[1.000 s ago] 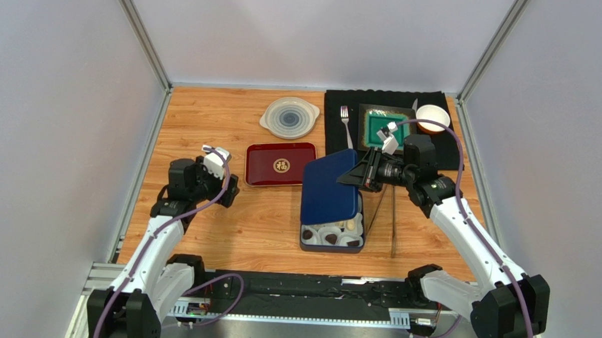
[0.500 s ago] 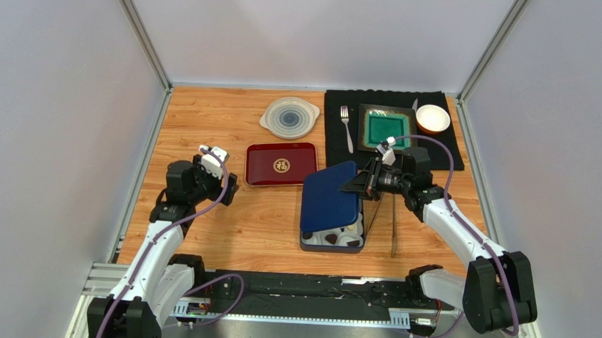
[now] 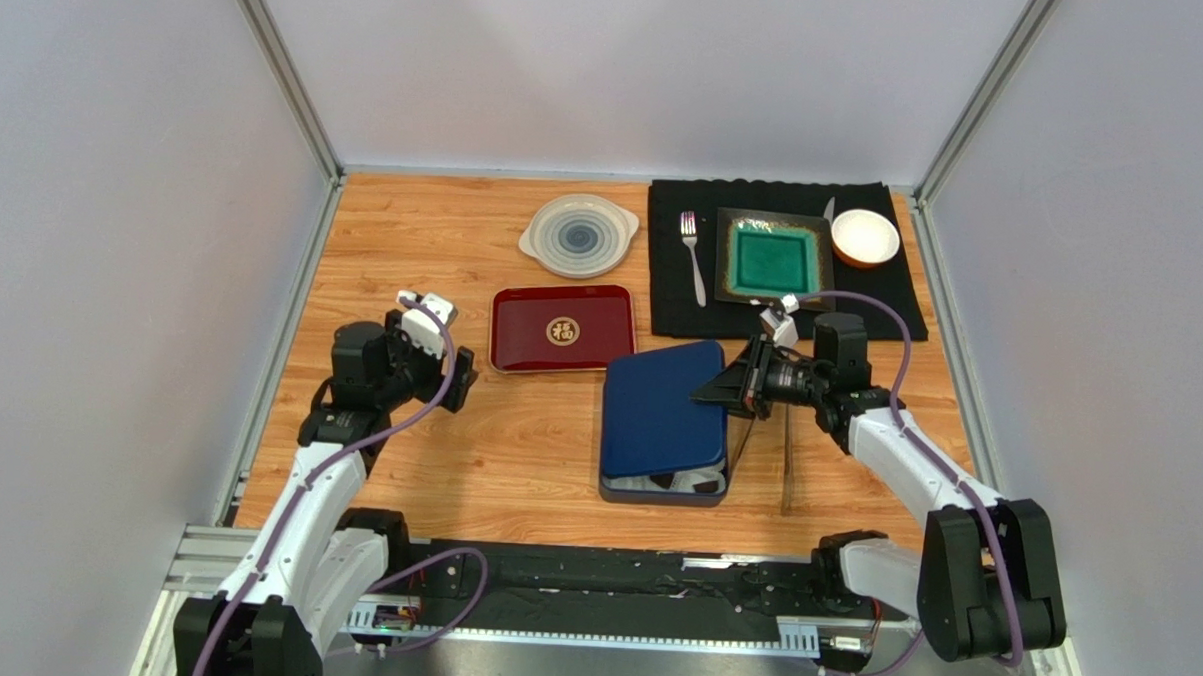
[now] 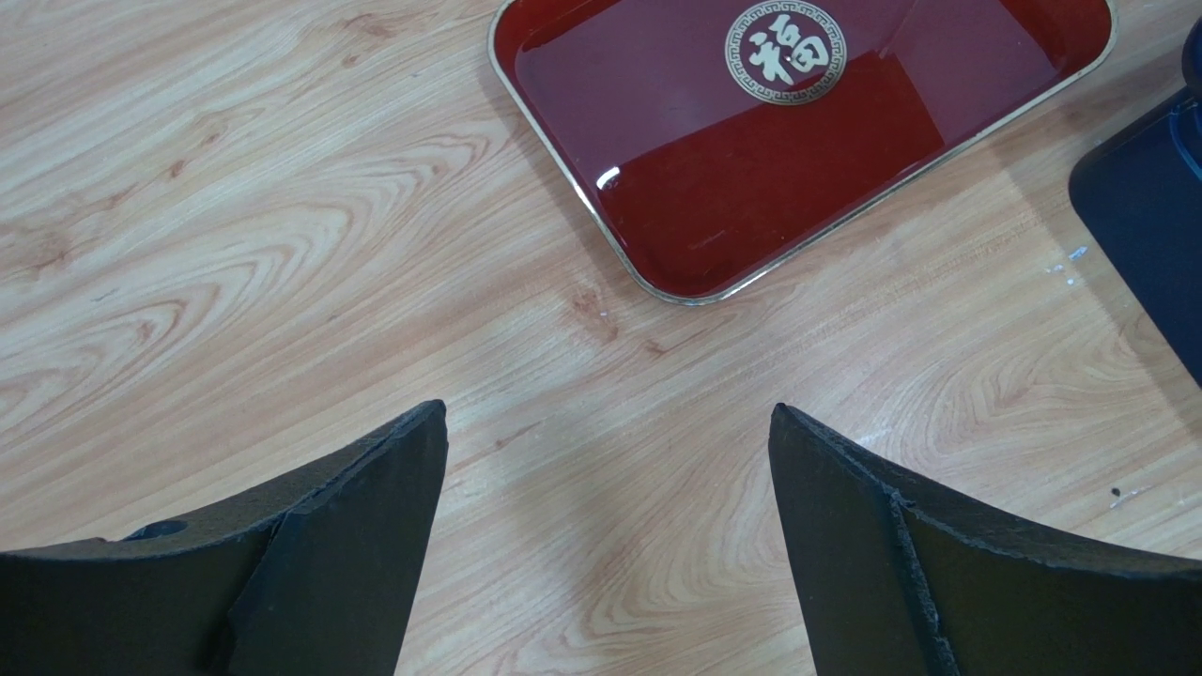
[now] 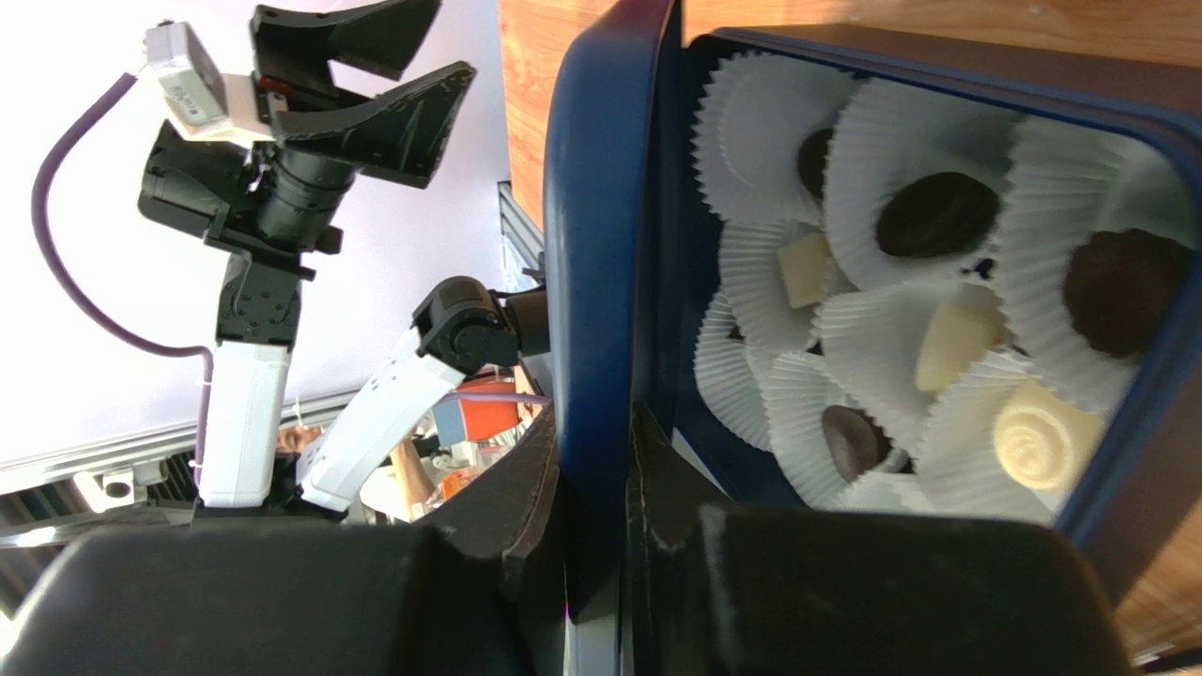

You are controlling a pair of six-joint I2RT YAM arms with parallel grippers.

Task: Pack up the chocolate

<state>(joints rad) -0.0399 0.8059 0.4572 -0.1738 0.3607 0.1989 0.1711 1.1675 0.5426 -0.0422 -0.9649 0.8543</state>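
top external: wooden table (image 3: 416, 242) lying between grey walls (image 3: 114, 261); one red tray (image 3: 563, 328), one fork (image 3: 693, 256), one blue box (image 3: 662, 493). left wrist: left gripper (image 4: 607, 423) hanging wide apart, empty. right wrist: right gripper (image 5: 593, 423) pinching the box's lid (image 5: 593, 211); seven chocolates (image 5: 938, 211) showing inside, four dark, three pale.

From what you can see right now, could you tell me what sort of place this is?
Likely a robot lab cell, not a real kitchen: plain grey walls and metal framing enclose a wooden table, and two arms are bolted at its near edge.
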